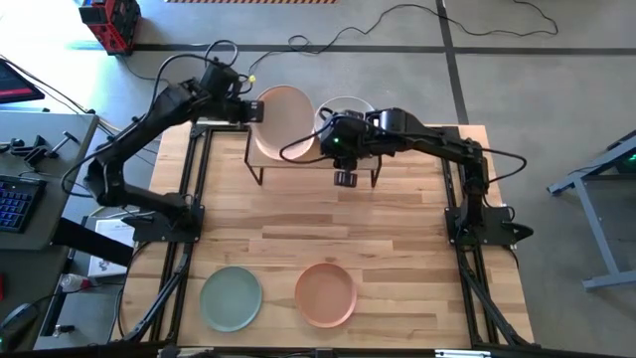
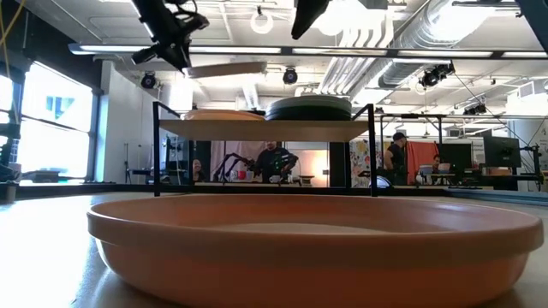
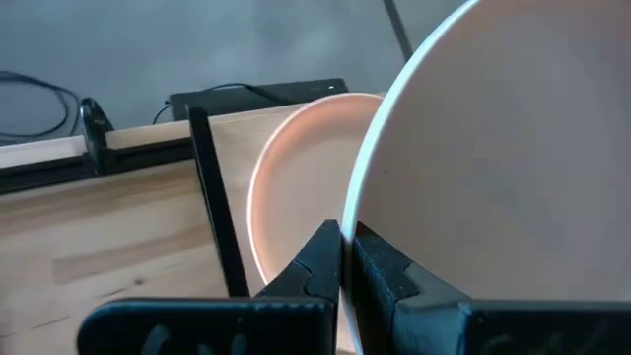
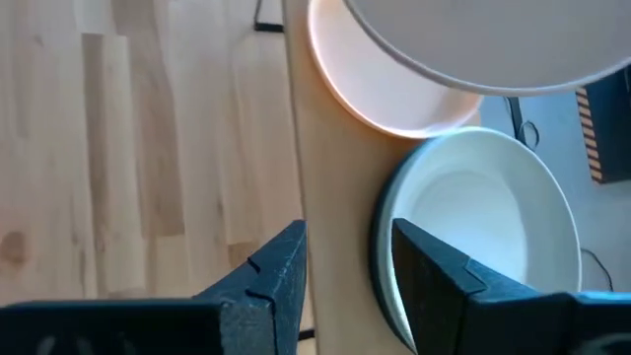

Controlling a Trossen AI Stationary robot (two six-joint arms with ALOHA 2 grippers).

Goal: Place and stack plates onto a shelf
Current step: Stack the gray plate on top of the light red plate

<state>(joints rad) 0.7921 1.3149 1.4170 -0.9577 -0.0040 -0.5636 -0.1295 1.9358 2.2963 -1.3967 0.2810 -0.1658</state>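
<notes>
Shelf standing at the table's far side, two plate stacks sitting on it, left gripper pinching one peach plate above it, right gripper hanging open and empty, two plates lying near the front: sage plate, terracotta plate

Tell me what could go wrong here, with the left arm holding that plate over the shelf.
The left gripper pinches only the rim of the pale round plate, so it could slip or tilt as it lowers. It hangs above a peach plate on the low wooden shelf; an off-centre release could leave the stack lopsided. The open right gripper hovers at the shelf beside the white-topped stack and could nudge it.
</notes>
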